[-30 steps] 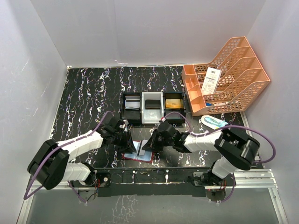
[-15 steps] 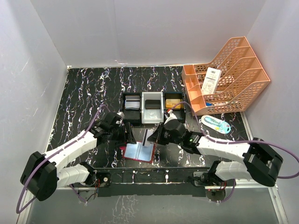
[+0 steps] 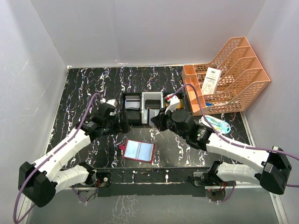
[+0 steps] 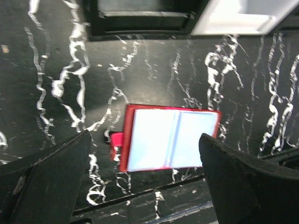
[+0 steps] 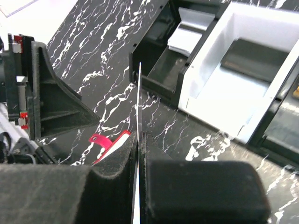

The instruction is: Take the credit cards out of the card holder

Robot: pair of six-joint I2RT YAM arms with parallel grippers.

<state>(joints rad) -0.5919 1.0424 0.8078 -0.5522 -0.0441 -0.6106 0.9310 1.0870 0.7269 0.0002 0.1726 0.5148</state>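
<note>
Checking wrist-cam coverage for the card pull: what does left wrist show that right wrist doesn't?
Left wrist only: the whole card holder lying open and flat on the table, both inner pages up, framed by the left gripper with open jaws.
Right wrist only: a thin card seen edge-on, pinched in the shut jaws of the right gripper; a pale card in the black end compartment of the tray.
Both: the holder's red snap tab, part of the tray, the marbled table.

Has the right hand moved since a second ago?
Yes. The right hand, gripping a thin plastic card, has gone from over the open dark-red leather wallet up toward the black-and-white three-compartment tray.
</note>
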